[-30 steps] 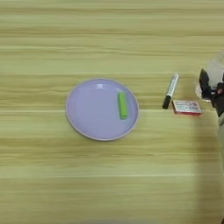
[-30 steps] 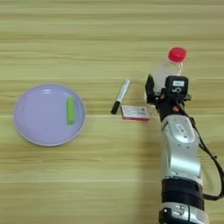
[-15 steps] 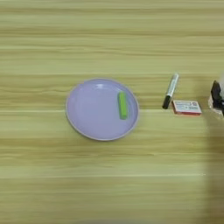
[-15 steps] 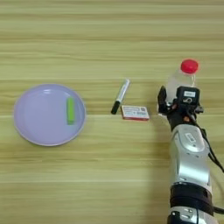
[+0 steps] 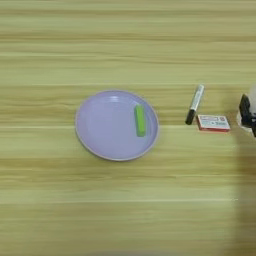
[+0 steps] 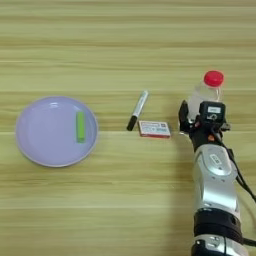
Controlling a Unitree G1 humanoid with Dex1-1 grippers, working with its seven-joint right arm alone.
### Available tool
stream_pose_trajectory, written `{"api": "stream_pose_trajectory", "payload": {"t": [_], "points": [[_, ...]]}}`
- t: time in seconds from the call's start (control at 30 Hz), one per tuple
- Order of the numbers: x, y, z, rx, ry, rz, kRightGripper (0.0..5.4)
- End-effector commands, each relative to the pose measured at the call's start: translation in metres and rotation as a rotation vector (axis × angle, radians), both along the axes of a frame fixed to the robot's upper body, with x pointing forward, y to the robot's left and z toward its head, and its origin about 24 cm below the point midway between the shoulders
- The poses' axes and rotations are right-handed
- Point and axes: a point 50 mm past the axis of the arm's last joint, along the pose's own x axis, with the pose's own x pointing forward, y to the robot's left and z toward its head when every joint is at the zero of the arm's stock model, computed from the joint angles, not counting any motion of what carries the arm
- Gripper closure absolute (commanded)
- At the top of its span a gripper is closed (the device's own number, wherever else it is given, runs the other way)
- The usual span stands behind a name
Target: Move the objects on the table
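Five items lie on the table (image 6: 125, 40). Toward its left edge sits the plate (image 6: 45, 142) with the green bar (image 6: 80, 126) resting on it, right of centre. Near the middle lies the marker (image 6: 137, 110), slanted, black cap toward the near edge; the flat box (image 6: 154, 128) sits just beside that cap. Toward the right edge stands the bottle (image 6: 206, 92), upright, red cap on.

Change noted: over the last second the bottle has shifted from a spot nearer the marker out toward the right edge, carried along by the gripper (image 6: 200, 117). Its black fingers flank the bottle's lower body and appear closed on it. Judgement: the bottle's move is under way or just finishing; plate, bar, marker and box are unmoved.

View difference: only the right eye view shows most of the bottle, its cap and the silver forearm (image 6: 215, 190). The left eye view shows just a dark sliver and a bit of the bottle at its right border.
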Motion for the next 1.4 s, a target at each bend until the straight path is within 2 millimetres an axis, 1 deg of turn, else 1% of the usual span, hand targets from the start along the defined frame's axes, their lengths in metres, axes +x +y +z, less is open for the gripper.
{"api": "stream_pose_trajectory", "payload": {"t": [0.03,0.13,0.27,0.37,0.43,0.47,0.53,0.6,1.0,1.2,1.4], "points": [[0.013,-0.002,0.031,-0.055,-0.105,0.025,1.98],[0.012,0.0,0.029,-0.049,-0.102,0.029,1.58],[0.01,0.003,0.028,-0.037,-0.101,0.036,1.21],[0.009,0.006,0.026,-0.025,-0.099,0.047,0.79],[0.009,0.008,0.026,-0.022,-0.098,0.05,0.66],[0.009,0.009,0.025,-0.021,-0.097,0.051,0.44],[0.008,0.01,0.025,-0.018,-0.095,0.052,0.31],[0.007,0.011,0.023,-0.012,-0.089,0.051,0.05],[-0.006,0.018,0.013,0.025,-0.037,0.062,0.02],[-0.02,0.023,0.006,0.07,-0.005,0.064,0.02],[-0.028,0.028,0.005,0.079,0.017,0.074,0.02]]}}
